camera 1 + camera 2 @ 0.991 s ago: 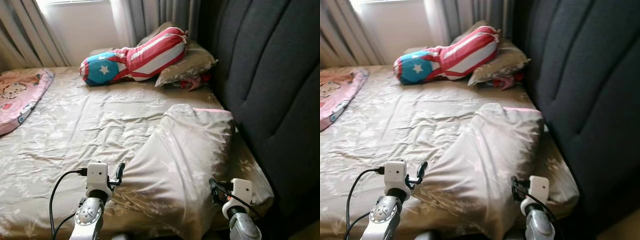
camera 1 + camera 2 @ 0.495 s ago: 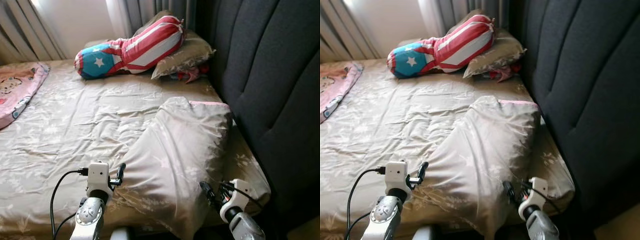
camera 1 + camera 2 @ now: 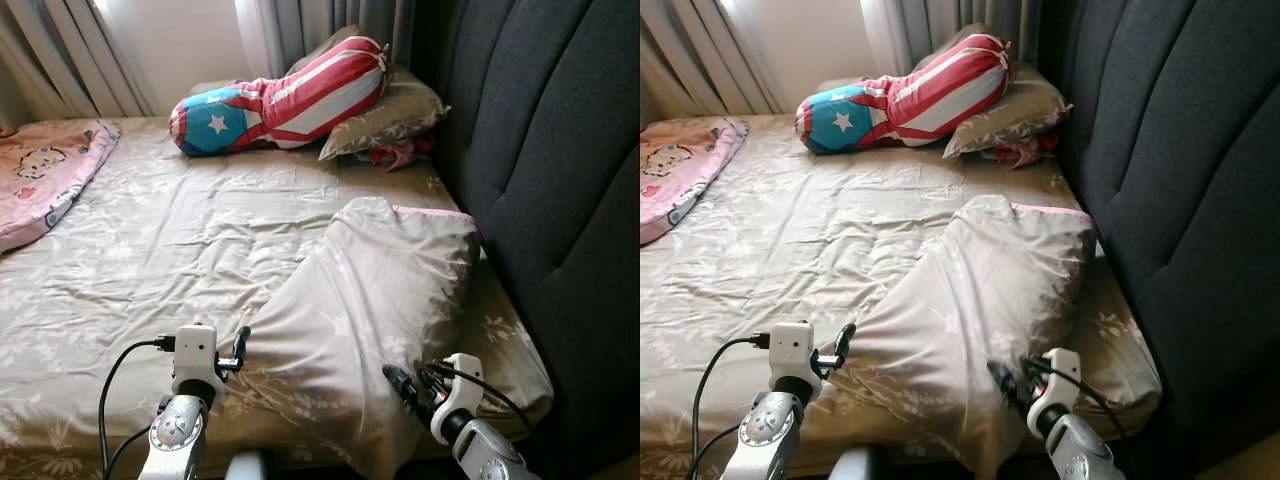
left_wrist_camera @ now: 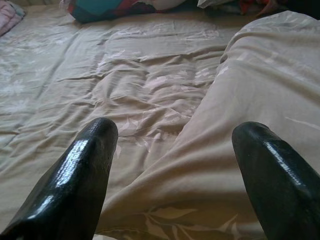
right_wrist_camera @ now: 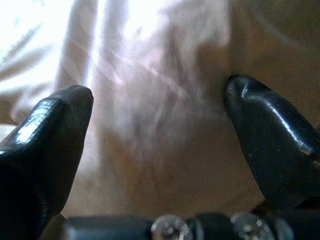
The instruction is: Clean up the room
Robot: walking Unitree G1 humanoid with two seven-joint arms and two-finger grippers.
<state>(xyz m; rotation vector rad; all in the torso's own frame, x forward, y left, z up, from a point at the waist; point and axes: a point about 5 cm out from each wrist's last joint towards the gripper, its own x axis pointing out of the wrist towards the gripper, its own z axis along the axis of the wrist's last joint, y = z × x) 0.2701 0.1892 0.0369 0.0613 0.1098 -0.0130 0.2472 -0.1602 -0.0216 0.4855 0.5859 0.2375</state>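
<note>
A large beige floral pillow (image 3: 375, 295) lies askew on the bed's near right side, its pink-edged far corner by the dark headboard (image 3: 545, 170). My left gripper (image 3: 238, 345) is at the pillow's near left edge, open; in the left wrist view the fingers (image 4: 85, 170) straddle the pillow's edge and the wrinkled sheet (image 4: 130, 75). At the pillow's near right corner my right gripper (image 3: 402, 385) is open. Its fingers (image 5: 55, 130) point into the pillow cloth (image 5: 150, 100) at close range.
A red, white and blue star-and-stripes bolster (image 3: 285, 100) rests on a second beige pillow (image 3: 392, 115) at the bed's far right, with a red item (image 3: 402, 152) beside it. A pink blanket (image 3: 45, 180) lies at the left. Curtains (image 3: 60, 50) hang behind.
The camera has shifted a little. My right gripper has moved left and swung in toward the pillow's near corner. The left gripper has stayed where it was.
</note>
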